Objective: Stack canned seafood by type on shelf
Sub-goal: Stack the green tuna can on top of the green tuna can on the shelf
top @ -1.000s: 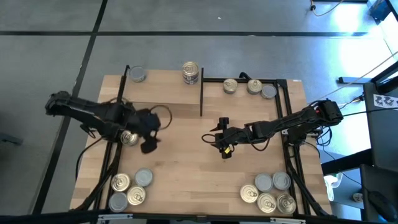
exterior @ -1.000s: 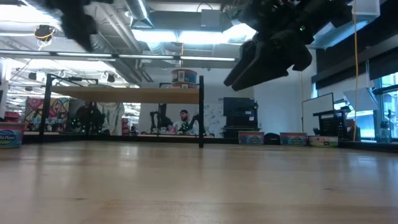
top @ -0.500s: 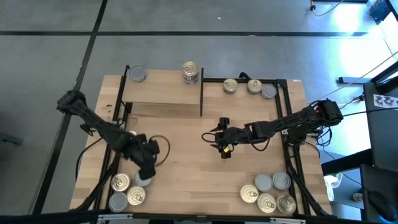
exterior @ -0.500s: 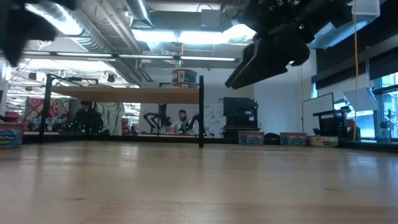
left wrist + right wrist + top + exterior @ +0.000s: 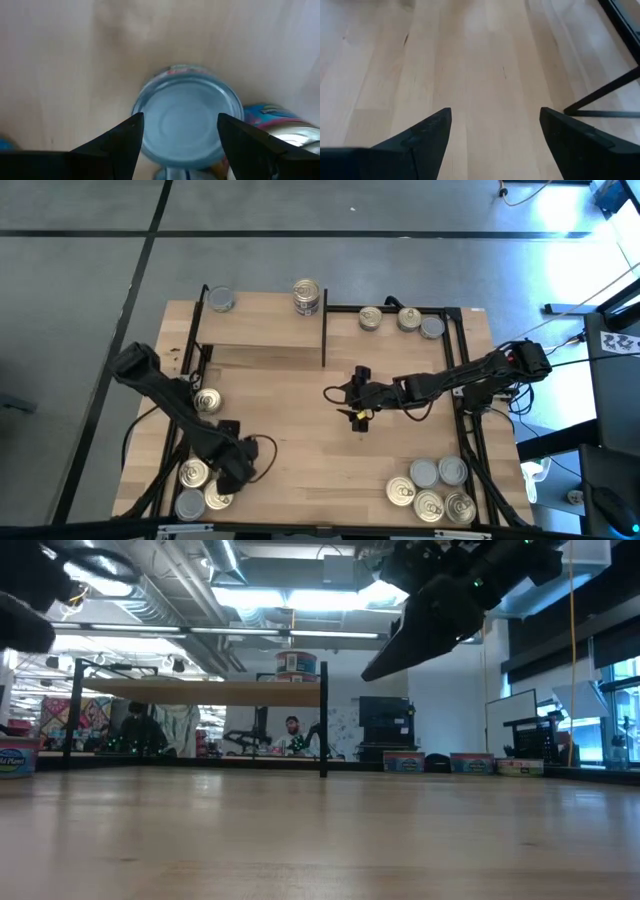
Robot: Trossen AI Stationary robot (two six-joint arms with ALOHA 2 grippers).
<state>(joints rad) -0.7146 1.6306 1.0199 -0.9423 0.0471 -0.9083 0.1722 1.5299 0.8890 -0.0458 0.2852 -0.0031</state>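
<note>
High view: the left gripper (image 5: 234, 467), fingers spread and empty, hung over a silver-topped tin (image 5: 186, 120) in the near-left cluster. The right gripper (image 5: 352, 402), also spread and holding nothing, hovered over bare table (image 5: 300, 430) mid-scene. Tins stood on the shelf (image 5: 262, 325) at far left.

From above, my left gripper (image 5: 236, 468) covers the silver-topped tin (image 5: 186, 120) under it, so I cannot see that tin there. In the left wrist view the gold-topped tin (image 5: 280, 135) beside it is cut off by the picture's edge, and its label is too blurred for me to read. At table height the left arm (image 5: 30, 590) is a dark smear, and the far tins (image 5: 455, 762) are too small to tell apart by type.
</note>
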